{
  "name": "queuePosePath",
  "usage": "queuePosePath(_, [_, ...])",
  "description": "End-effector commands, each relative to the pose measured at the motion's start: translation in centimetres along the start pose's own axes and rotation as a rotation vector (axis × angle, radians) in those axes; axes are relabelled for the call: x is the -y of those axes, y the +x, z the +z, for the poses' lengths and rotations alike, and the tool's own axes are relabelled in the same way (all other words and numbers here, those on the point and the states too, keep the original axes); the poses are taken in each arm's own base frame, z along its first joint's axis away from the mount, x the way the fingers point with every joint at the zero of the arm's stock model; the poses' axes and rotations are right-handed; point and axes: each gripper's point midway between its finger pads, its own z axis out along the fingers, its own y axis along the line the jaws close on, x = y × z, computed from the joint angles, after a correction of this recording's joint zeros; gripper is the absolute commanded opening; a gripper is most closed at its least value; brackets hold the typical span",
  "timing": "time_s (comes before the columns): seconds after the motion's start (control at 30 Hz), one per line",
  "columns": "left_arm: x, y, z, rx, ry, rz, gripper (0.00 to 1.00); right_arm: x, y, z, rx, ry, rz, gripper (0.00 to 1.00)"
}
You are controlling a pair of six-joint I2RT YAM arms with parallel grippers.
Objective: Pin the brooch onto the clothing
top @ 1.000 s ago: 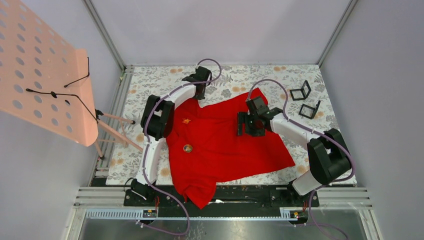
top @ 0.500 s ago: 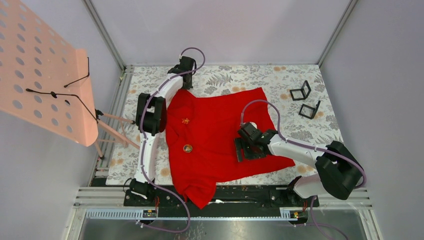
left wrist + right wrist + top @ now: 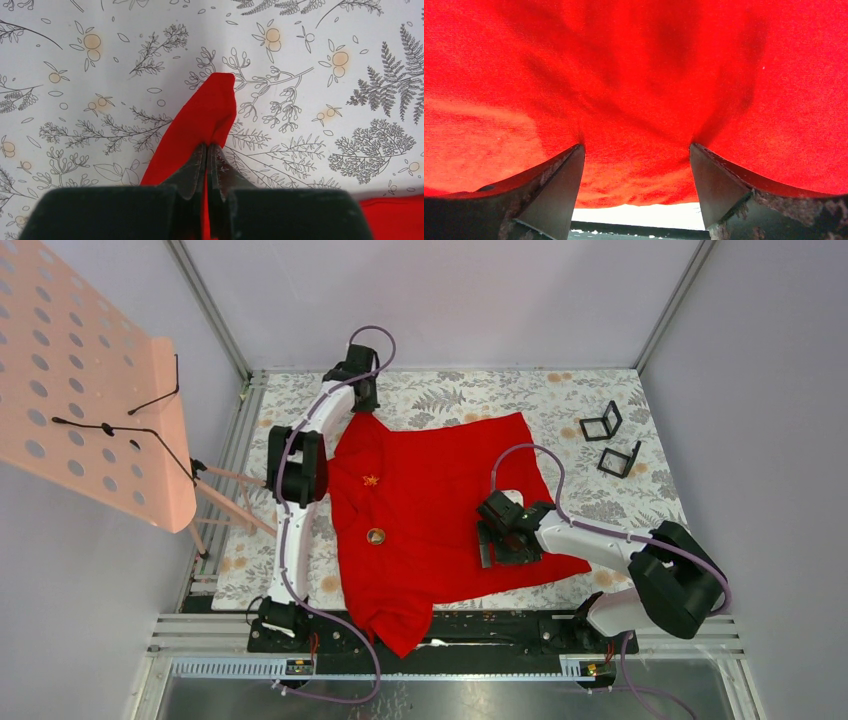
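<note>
The red shirt (image 3: 440, 505) lies spread on the floral table, with a small round gold brooch (image 3: 376, 536) on its left part and a small gold emblem (image 3: 371, 481) above that. My left gripper (image 3: 358, 395) is at the back left, shut on a corner of the shirt and holding it stretched out. In the left wrist view the jaws (image 3: 206, 148) pinch the red fabric (image 3: 205, 112). My right gripper (image 3: 498, 542) is open, with both fingertips pressed down on the shirt near its right front edge. The fabric (image 3: 634, 90) fills the right wrist view, between the fingers (image 3: 559, 172).
Two small black frames (image 3: 600, 424) (image 3: 620, 459) stand at the back right of the table. A pink perforated board (image 3: 90, 390) on a stand hangs over the left side. The shirt's near corner (image 3: 400, 630) hangs over the front rail.
My left gripper has moved back and to the left, pulling the shirt's corner with it. My right gripper has moved toward me along the shirt and now presses on it. The shirt lies flatter.
</note>
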Motion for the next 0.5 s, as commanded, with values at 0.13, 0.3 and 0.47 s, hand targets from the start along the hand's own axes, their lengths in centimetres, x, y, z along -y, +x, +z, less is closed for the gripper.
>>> queuePosePath(0.13, [1.8,-5.3,-0.6,0.139,0.183,-0.088,0.0,3.5,3.4,0.3,-0.11,0.165,0.032,0.86])
queuePosePath(0.3, [3.1,-6.2,-1.3,0.16,0.268,-0.096,0.13,3.8,2.9,-0.1,-0.106,0.201,0.037,0.86])
queuePosePath(0.47, [2.9,-6.6,-4.7,0.183,0.285,-0.099,0.63,2.2,0.9,-1.6,-0.039,0.111,0.037,0.87])
